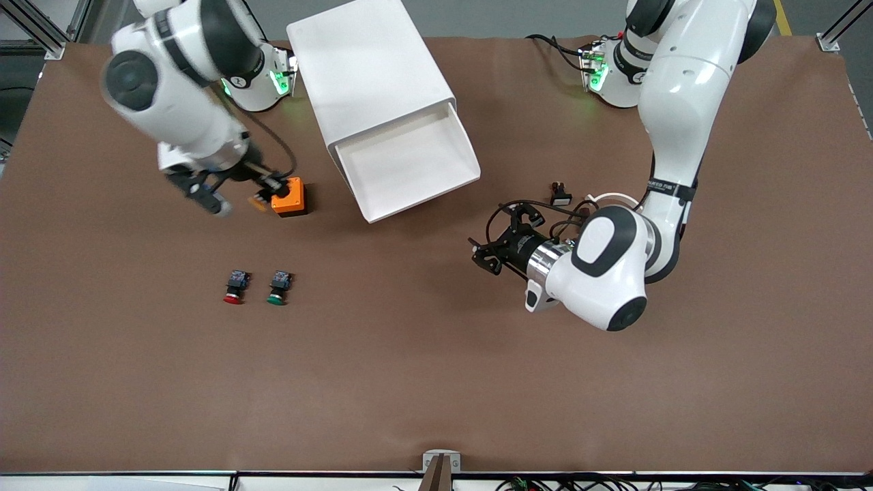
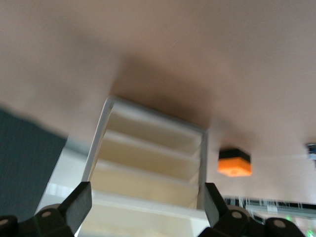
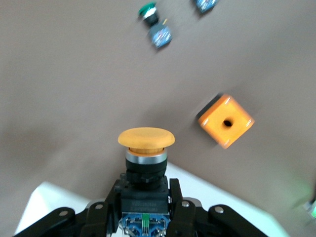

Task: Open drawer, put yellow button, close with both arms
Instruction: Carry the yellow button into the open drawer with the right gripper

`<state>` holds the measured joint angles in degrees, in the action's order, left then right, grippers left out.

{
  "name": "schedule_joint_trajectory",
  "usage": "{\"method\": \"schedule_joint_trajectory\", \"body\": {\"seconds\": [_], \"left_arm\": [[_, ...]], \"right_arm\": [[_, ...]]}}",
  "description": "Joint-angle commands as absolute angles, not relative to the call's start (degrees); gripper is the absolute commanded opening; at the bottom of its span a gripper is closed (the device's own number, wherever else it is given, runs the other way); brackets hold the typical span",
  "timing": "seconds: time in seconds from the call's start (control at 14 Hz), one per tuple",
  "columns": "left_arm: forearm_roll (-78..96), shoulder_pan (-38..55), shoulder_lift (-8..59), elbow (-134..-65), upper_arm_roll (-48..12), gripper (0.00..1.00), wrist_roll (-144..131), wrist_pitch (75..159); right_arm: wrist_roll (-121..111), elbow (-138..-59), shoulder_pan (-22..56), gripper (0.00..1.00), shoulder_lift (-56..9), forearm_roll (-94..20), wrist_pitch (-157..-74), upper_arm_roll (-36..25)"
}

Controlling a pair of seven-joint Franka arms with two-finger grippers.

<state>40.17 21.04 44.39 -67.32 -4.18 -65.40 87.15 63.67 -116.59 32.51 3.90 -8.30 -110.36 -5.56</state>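
Looks small, light and rigid, the yellow button [image 3: 146,137]: hard plastic, smooth domed cap likely slippery, so best taken by the squared black-and-blue body below the cap, exactly where the right claw [image 3: 145,207] grips it now, fingers pinched tight on both sides with the cap pointing away from the wrist. Held up in the air over the table [image 1: 436,382], toward the right arm's end and near the edge where the bases stand, just beside an orange block [image 1: 288,197] resting on the table. Well apart from the open drawer [image 1: 409,164], pulled out of the white cabinet [image 1: 372,75] and showing a bare white tray. Needs a gentle carry across to that tray; probably no risk of crushing, some risk of twisting in the grip. Left claw [image 1: 485,257] spread wide and empty, hovering beside the drawer's front toward the left arm's end, facing it. Red button [image 1: 234,287] and green button [image 1: 278,288] side by side on the table, nearer the front camera's edge
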Motion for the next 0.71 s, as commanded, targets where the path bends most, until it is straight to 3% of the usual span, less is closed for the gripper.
{"method": "schedule_joint_trajectory", "body": {"seconds": [0.0, 0.36, 0.64], "left_arm": [[30.7, 23.5, 40.0, -68.5, -3.3, 1.00, -60.4, 93.7], [13.4, 30.0, 36.7, -69.8, -3.3, 1.00, -60.2, 107.2], [4.3, 31.2, 36.6, -69.7, -3.4, 1.00, -61.7, 110.1]], "right_arm": [[74.1, -112.1, 38.8, 0.00, 2.3, -9.7, -110.3, -6.7], [89.2, -111.0, 48.8, 0.00, -2.0, -8.9, -118.0, -6.6], [97.6, -109.7, 53.3, 0.00, -6.8, -7.7, -122.5, -6.6]]}}
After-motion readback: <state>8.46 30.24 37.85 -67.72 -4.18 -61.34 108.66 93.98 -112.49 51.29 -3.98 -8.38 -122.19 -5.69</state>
